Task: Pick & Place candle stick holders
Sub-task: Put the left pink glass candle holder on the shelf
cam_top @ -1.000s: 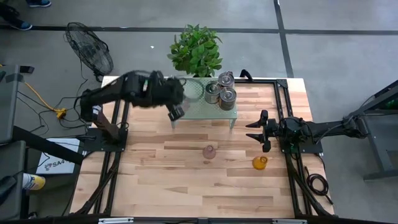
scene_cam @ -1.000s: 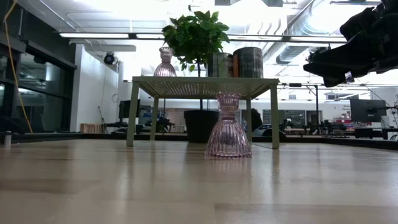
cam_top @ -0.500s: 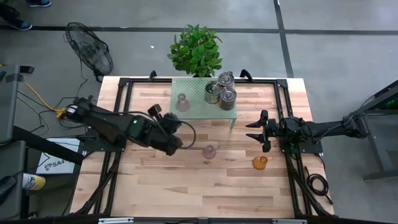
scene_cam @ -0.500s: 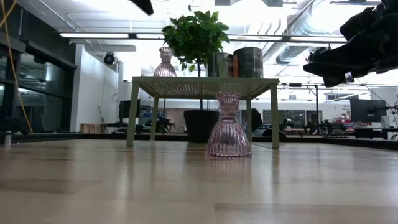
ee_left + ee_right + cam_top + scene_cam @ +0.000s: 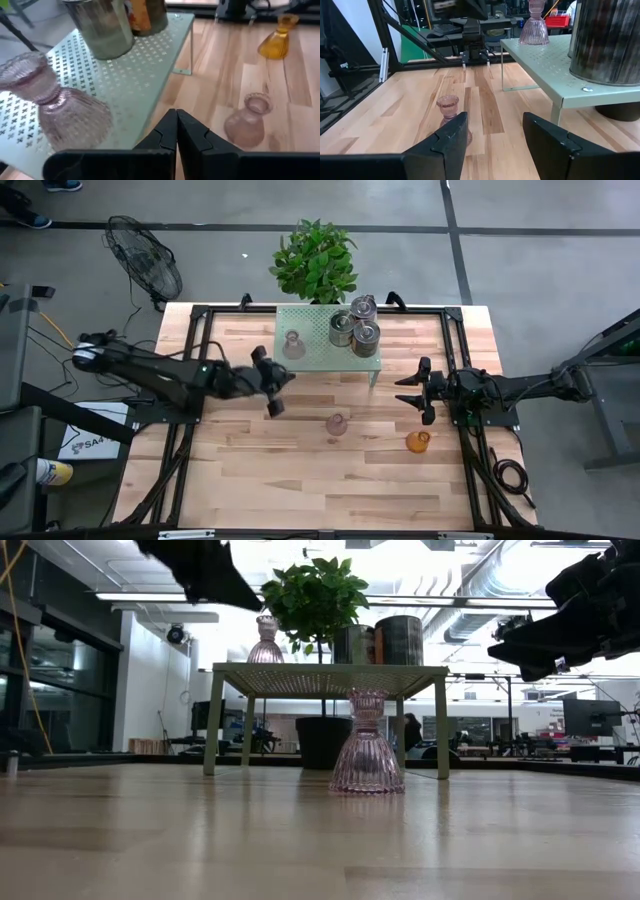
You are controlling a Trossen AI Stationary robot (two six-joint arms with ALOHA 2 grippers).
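Note:
A green perforated shelf (image 5: 300, 328) stands at the table's far middle. On it stand three silver holders (image 5: 342, 328) and one pink glass holder (image 5: 292, 345), which also shows in the left wrist view (image 5: 60, 107). A second pink holder (image 5: 337, 424) and the amber holder (image 5: 418, 441) stand on the wooden table. My left gripper (image 5: 272, 385) is shut and empty, hovering just near-left of the shelf; it also shows in its own wrist view (image 5: 176, 125). My right gripper (image 5: 420, 390) is open and empty, right of the shelf; it also shows in its own wrist view (image 5: 492, 135).
A potted plant (image 5: 316, 260) stands behind the shelf's far edge. Black frame rails (image 5: 190, 350) run along both sides of the table. Bare wood lies across the near half of the table (image 5: 300, 480).
My left gripper has drawn away from the shelf toward the table's near side and come down, with its arm swinging low along the left side. The pink holder on the shelf has stayed put. My right arm has kept still.

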